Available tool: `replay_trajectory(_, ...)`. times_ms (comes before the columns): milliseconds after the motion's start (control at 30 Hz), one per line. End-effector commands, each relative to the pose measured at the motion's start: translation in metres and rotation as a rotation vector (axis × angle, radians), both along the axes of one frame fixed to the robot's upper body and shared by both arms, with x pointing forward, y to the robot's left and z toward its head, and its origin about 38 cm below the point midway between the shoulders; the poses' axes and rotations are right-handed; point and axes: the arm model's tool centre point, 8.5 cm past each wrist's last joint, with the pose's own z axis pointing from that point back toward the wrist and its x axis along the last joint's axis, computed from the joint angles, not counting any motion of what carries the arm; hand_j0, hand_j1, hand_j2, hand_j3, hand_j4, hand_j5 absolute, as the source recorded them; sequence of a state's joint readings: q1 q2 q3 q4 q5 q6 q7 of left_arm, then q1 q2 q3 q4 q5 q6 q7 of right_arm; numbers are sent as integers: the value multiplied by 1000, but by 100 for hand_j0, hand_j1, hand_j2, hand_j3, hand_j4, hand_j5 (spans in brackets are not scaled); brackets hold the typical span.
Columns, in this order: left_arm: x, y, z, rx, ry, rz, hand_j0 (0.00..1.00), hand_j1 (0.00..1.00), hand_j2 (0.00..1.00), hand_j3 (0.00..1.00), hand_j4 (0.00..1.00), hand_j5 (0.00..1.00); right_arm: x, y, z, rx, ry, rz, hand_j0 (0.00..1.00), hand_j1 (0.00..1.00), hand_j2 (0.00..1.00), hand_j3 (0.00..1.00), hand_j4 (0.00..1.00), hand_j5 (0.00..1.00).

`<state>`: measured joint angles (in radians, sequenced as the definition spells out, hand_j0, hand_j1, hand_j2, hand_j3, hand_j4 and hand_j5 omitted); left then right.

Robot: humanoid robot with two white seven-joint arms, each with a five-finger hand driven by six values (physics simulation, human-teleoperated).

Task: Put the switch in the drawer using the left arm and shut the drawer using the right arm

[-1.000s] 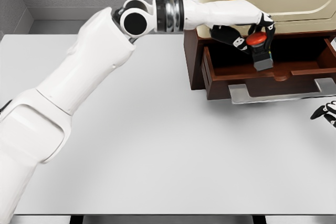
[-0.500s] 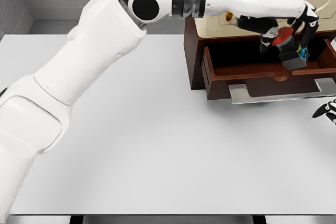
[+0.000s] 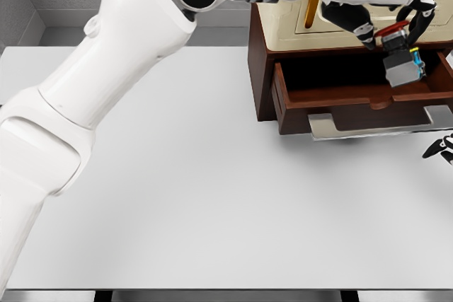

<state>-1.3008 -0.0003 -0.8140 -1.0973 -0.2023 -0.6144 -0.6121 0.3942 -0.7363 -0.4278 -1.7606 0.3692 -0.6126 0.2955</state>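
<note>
The switch (image 3: pixel 403 64) is a grey box with a red button on top and a small blue and yellow detail on its side. My left hand (image 3: pixel 391 19) is shut on it, holding it tilted over the right part of the open drawer (image 3: pixel 333 95). The drawer is dark brown wood, pulled out of a cabinet (image 3: pixel 263 68), with a metal handle (image 3: pixel 375 125) along its front. Only the fingertips of my right hand (image 3: pixel 440 149) show, at the right edge of the table; they look spread and hold nothing.
A cream appliance (image 3: pixel 297 12) sits on top of the cabinet, just behind my left forearm. The white table (image 3: pixel 177 196) spreads out in front of the drawer. A grey wall corner (image 3: pixel 28 5) lies at the far left.
My left arm has risen and swung to the right, carrying the switch from the drawer's middle to its right part. The right hand has stayed put.
</note>
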Motion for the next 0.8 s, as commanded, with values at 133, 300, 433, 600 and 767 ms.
replay_trajectory(133, 8, 1, -2, 85, -104, 68, 38, 38, 38, 38, 38, 38, 0, 0, 1, 6, -2, -1, 45, 45, 45, 45, 45, 45)
replay_trajectory(300, 8, -2, -3, 174, -240, 115, 38, 38, 38, 38, 38, 38, 0, 0, 1, 6, -2, -1, 45, 45, 45, 45, 45, 45)
replay_trajectory(433, 11, -2, -8, 221, -289, 143, 37, 37, 37, 37, 37, 37, 0, 0, 1, 6, -2, -1, 45, 45, 45, 45, 45, 45)
replay_trajectory(600, 13, -1, -11, 245, -312, 158, 37, 37, 37, 37, 37, 37, 0, 0, 0, 7, 0, 0, 45, 45, 45, 45, 45, 45)
replay_trajectory(767, 14, -1, -13, 256, -320, 166, 37, 37, 37, 37, 37, 37, 0, 0, 0, 8, -1, 0, 45, 45, 45, 45, 45, 45)
